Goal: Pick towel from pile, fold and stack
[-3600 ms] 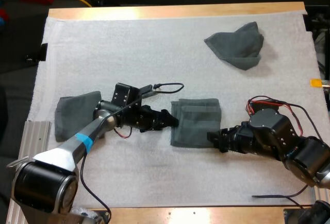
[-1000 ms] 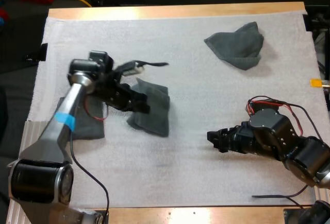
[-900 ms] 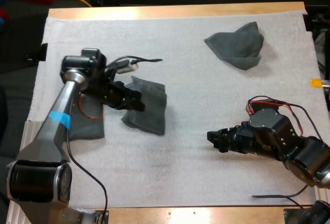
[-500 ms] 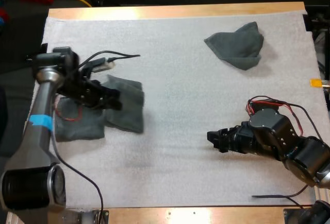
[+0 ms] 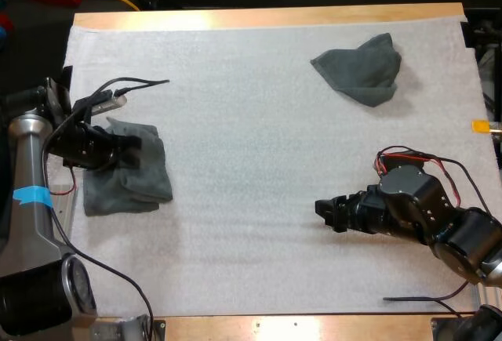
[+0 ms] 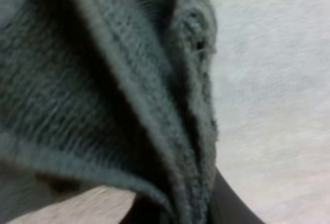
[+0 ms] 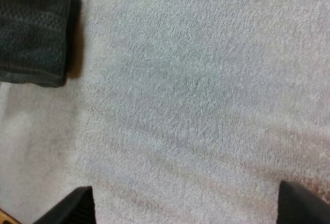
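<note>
My left gripper (image 5: 125, 149) is shut on a folded dark grey-green towel (image 5: 147, 162) at the mat's left edge. This towel hangs partly over another folded towel (image 5: 110, 198) lying flat there. Up close in the left wrist view, the held towel's layered folds (image 6: 118, 95) sit against a dark fingertip (image 6: 229, 208). A crumpled towel (image 5: 361, 67) lies at the far right of the mat. My right gripper (image 5: 323, 212) is held high over bare mat at the near right, its fingers (image 7: 77, 206) wide apart with nothing between them. A folded towel's edge (image 7: 31, 28) lies farther off in the right wrist view.
The white mat (image 5: 259, 137) covers the wooden table (image 5: 267, 16). A metal rail (image 5: 59, 200) runs along the table's left side beside the left arm. Open mat lies between the two grippers.
My left arm has swung left, carrying the folded towel from about the mat's middle to over the towel lying at the left edge. The right arm has not moved.
</note>
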